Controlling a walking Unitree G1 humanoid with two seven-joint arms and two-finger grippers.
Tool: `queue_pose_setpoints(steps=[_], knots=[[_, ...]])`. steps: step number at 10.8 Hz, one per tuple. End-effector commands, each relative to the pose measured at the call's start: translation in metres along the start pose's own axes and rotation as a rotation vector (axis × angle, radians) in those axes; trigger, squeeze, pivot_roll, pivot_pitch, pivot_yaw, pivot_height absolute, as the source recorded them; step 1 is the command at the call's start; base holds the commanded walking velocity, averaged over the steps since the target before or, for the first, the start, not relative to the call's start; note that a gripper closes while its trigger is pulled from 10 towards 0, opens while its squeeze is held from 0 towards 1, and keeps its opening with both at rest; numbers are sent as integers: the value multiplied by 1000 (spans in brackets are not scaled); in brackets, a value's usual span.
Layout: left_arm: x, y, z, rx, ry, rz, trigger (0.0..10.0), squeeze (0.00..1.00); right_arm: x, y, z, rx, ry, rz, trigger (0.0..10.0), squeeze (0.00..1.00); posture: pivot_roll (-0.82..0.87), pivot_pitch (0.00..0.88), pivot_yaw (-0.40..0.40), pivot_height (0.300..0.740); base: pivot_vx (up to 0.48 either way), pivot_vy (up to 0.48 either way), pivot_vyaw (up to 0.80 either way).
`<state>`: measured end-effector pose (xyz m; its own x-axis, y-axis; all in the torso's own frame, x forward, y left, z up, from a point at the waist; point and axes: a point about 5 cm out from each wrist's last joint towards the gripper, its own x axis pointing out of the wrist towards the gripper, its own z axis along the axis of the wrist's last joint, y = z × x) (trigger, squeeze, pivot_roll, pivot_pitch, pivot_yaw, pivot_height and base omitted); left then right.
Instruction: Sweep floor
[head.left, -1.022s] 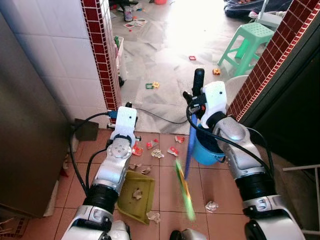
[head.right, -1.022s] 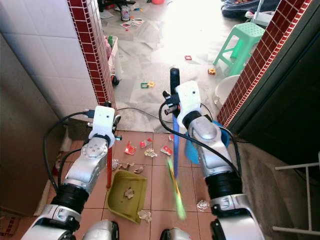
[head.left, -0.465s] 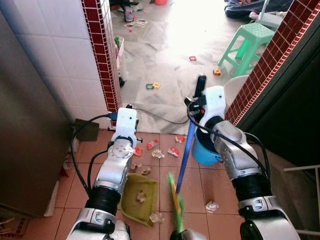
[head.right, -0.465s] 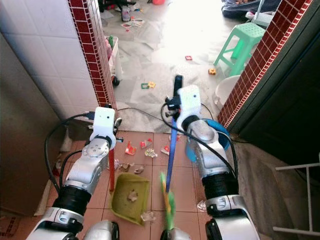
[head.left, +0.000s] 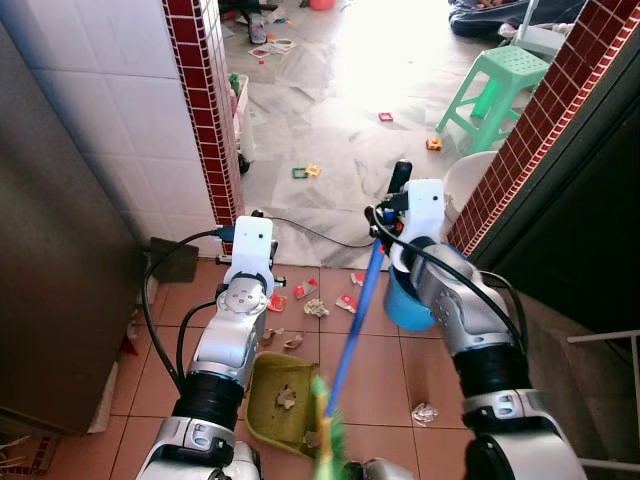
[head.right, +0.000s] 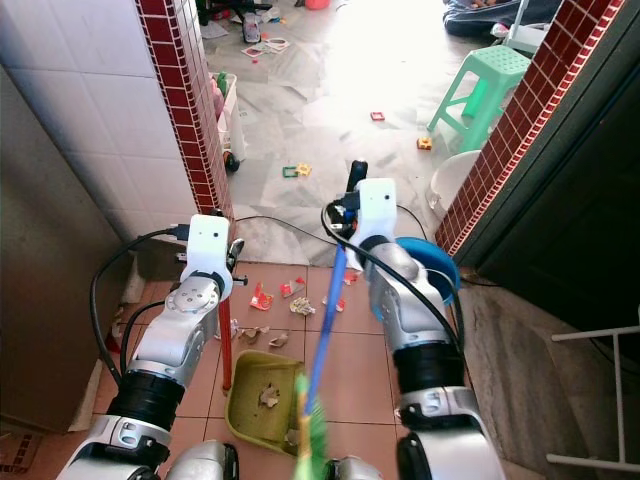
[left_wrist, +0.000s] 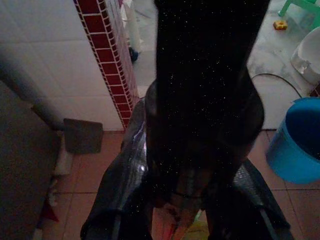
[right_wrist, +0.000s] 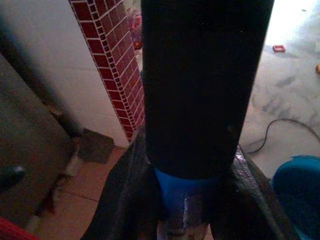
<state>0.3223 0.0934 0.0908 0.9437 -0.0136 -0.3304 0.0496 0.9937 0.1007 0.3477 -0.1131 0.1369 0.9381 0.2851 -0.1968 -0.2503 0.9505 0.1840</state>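
My right gripper (right_wrist: 186, 207) is shut on the broom (head.left: 350, 330), just below its black grip, near the blue bucket. The blue handle slants down and to the left to the green bristles (head.left: 322, 448), which sit at the front lip of the olive-green dustpan (head.left: 283, 398). My left gripper (left_wrist: 186, 200) is shut on the dustpan's upright red handle (head.right: 224, 345), and the pan rests on the tiles with scraps inside. Red and white scraps (head.left: 312, 303) lie on the terracotta tiles beyond the pan. A crumpled white scrap (head.left: 424, 411) lies to the right of the broom.
A blue bucket (head.left: 408, 302) stands under my right forearm. A red-tiled wall corner (head.left: 205, 120) and a grey cabinet (head.left: 50, 250) close the left side, and a brick wall (head.left: 530, 130) the right. A black cable (head.left: 320, 236), toys and a green stool (head.left: 500, 85) lie ahead.
The broom's green bristles have swung left across the tiles to the dustpan's lip, and the handle now leans more steeply. The dustpan has tilted a little. A scrap near the pan stayed about where it was.
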Motion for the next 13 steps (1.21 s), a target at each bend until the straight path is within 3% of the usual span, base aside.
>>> queue_pose_setpoints(steps=[1,2,3,6,8,11,12,13], knots=[[-3,-12,-26,-36,145,-53,10000,0,3,1,13,92,-48,-12,10000,0,47,60,-52,740,0,0,0],[-3,-13,-25,-45,145,-55,10000,0,3,1,28,143,-140,-22,10000,0,48,62,-53,740,0,0,0],[-4,-14,-24,-51,144,-62,10000,0,1,1,44,120,-233,-18,10000,0,48,62,-53,740,0,0,0],[-4,-19,-23,-71,130,-94,10000,0,-2,-2,66,75,-340,-1,10000,0,42,63,-53,740,0,0,0],[-5,-22,-14,-129,64,-149,10000,0,-11,0,81,-132,-451,59,10000,0,39,62,-55,740,0,0,0],[-4,-5,8,-117,-50,-143,10000,0,-22,-21,81,-265,-502,22,10000,0,36,63,-50,740,0,0,0],[-7,5,22,-109,-137,-128,10000,0,-26,-32,70,-288,-477,-31,10000,0,35,60,-49,740,0,0,0],[-9,8,26,-111,-164,-123,10000,0,-28,-35,64,-298,-464,-53,10000,0,35,58,-46,740,0,0,0]])
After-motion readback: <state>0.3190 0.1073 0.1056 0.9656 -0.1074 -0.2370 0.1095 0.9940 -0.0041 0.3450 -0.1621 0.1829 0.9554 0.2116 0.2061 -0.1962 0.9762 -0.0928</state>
